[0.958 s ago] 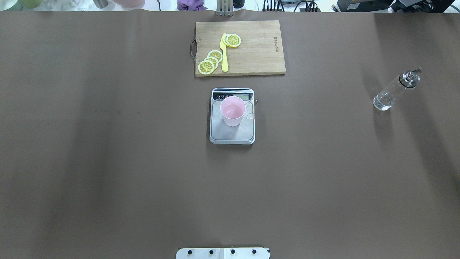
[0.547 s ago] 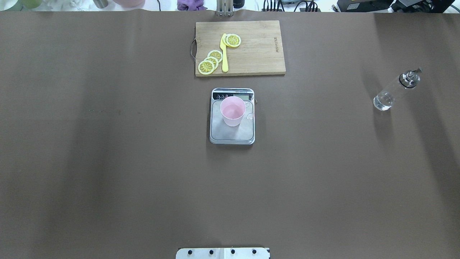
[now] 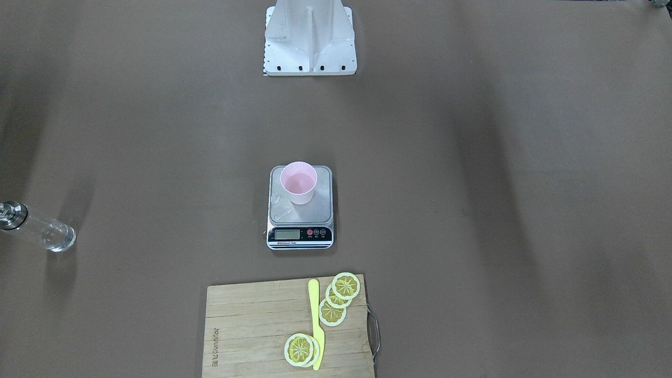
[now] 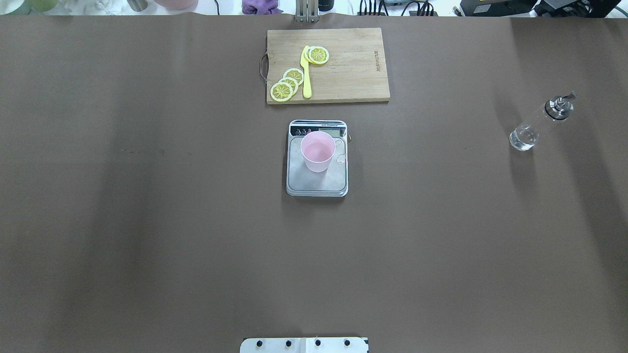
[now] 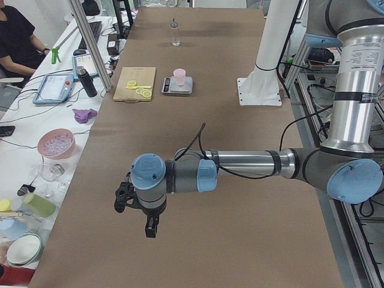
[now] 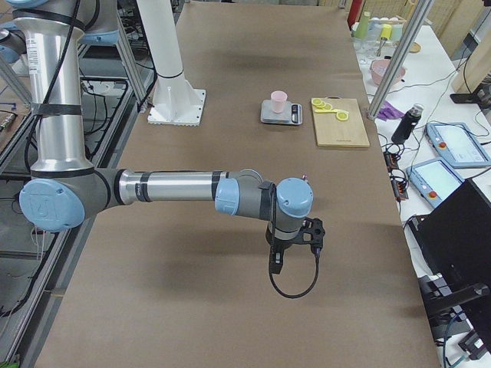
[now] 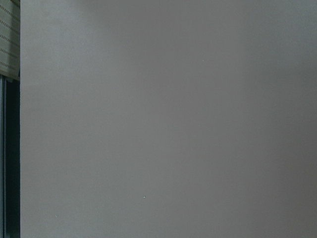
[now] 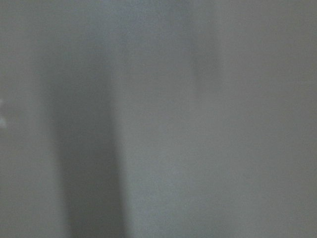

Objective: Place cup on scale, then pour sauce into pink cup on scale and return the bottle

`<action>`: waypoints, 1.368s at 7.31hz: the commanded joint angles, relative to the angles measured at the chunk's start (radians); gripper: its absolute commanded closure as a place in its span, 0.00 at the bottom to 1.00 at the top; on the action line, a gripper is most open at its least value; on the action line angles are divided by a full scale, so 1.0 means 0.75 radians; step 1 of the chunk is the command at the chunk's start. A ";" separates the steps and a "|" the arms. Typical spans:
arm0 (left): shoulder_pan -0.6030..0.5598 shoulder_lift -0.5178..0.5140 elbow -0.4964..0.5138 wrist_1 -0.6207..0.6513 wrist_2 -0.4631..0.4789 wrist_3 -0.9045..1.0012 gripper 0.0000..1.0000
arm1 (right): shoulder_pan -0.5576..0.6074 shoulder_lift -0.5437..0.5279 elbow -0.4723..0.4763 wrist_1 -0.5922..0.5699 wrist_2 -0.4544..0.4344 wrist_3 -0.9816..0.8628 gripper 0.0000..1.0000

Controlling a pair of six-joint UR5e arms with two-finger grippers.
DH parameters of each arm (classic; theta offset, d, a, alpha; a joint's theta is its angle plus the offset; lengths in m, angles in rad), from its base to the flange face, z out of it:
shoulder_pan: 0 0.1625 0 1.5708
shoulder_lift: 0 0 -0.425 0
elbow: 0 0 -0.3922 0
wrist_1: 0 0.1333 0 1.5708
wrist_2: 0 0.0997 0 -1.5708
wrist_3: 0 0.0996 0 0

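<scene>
The left gripper (image 5: pixel 150 230) hangs over the brown table (image 5: pixel 240 246). It is seen only from the side, so I cannot tell if it is spread or pressed together. The small pale pink plastic cup (image 4: pixel 318 149) stands upright on the flat silver steel scale (image 4: pixel 316 185). Far right stands the small clear glass bottle (image 4: pixel 537 121), with colourless sauce (image 4: pixel 522 138) low inside; the front view cuts off its cap. The right gripper (image 6: pixel 275 264) is equally unclear.

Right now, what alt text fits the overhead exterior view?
A pink cup stands on a steel kitchen scale, centred on a brown table. Beyond lies a wooden cutting board with lemon slices and a yellow knife; a clear bottle stands far right.
</scene>
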 commanded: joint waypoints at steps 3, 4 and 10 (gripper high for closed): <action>0.095 -0.014 -0.066 -0.001 -0.010 -0.090 0.01 | 0.000 0.008 0.008 0.001 0.002 0.000 0.00; 0.105 -0.006 -0.081 -0.001 -0.012 -0.109 0.01 | 0.000 0.010 0.008 0.001 0.002 0.000 0.00; 0.106 -0.002 -0.077 0.001 -0.010 -0.109 0.01 | 0.000 0.014 0.020 0.003 0.002 -0.016 0.00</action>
